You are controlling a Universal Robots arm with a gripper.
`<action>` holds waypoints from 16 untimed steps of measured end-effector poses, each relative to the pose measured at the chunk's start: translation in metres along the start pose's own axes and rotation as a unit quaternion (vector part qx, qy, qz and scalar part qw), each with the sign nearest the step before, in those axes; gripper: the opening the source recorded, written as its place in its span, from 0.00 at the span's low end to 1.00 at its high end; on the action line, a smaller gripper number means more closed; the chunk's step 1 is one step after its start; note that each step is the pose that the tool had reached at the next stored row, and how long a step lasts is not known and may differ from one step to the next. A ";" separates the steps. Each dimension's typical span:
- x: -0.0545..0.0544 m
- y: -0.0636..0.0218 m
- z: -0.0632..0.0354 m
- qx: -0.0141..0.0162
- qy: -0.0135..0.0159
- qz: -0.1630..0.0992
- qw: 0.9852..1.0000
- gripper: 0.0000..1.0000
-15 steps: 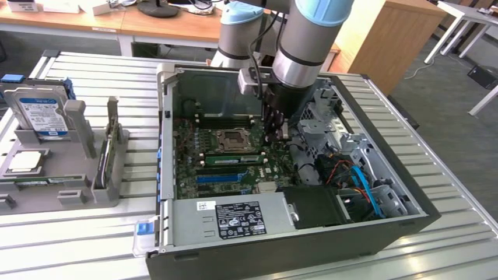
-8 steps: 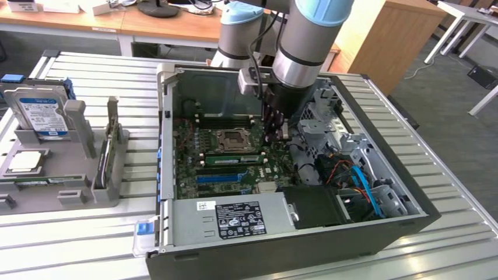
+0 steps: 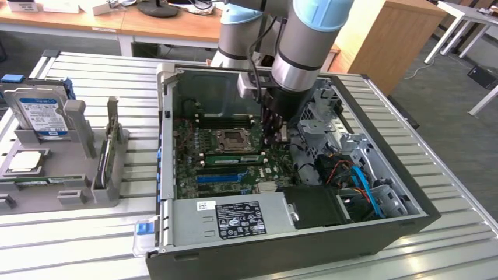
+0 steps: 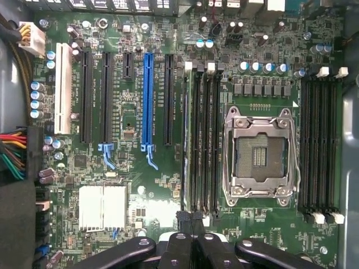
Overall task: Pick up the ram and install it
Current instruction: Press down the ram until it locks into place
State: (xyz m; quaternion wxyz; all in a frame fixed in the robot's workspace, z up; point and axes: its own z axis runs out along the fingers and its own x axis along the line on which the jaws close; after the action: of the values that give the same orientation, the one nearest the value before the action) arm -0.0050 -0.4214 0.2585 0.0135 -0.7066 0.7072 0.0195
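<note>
1. The ram [image 3: 230,158] stands on edge in a slot on the board [image 3: 190,169], inside the open case [image 3: 257,224]; in the exterior view it lies just at 6 o'clock from the empty socket [image 3: 232,139], chips facing the camera.
2. The gripper [image 3: 270,140] is down inside the case, at about 3 o'clock from the socket and near the ram's 3 o'clock end; its fingers are pressed fully together and hold nothing that I can see.
3. In the wrist view the gripper [image 4: 189,216] has its closed tips over one end of the slot bank [image 4: 202,140] beside the socket [image 4: 259,158]; whether they touch the ram or hover just above it, I cannot tell.
4. Judged from this: the pick-up and the carry are done, and the stick is in its slot; whether it is pushed fully home with the end latches closed cannot be made out, so the seating may be unfinished.
5. The tray [image 3: 74,195], at 9 o'clock from the case, holds the drive [image 3: 37,114] and the processor [image 3: 23,161]; both look untouched.
</note>
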 end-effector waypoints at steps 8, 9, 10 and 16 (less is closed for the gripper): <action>0.000 0.0000 0.0063 0.000 0.000 0.000 1.000 0.11; 0.000 0.0000 0.0068 0.000 0.000 0.000 1.000 0.11; 0.000 0.0000 0.0073 0.000 0.000 0.000 1.000 0.11; 0.001 -0.0001 0.0106 0.000 0.000 0.000 1.000 0.11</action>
State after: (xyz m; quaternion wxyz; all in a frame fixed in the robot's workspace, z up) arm -0.0050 -0.4214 0.2479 0.0135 -0.7066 0.7072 0.0195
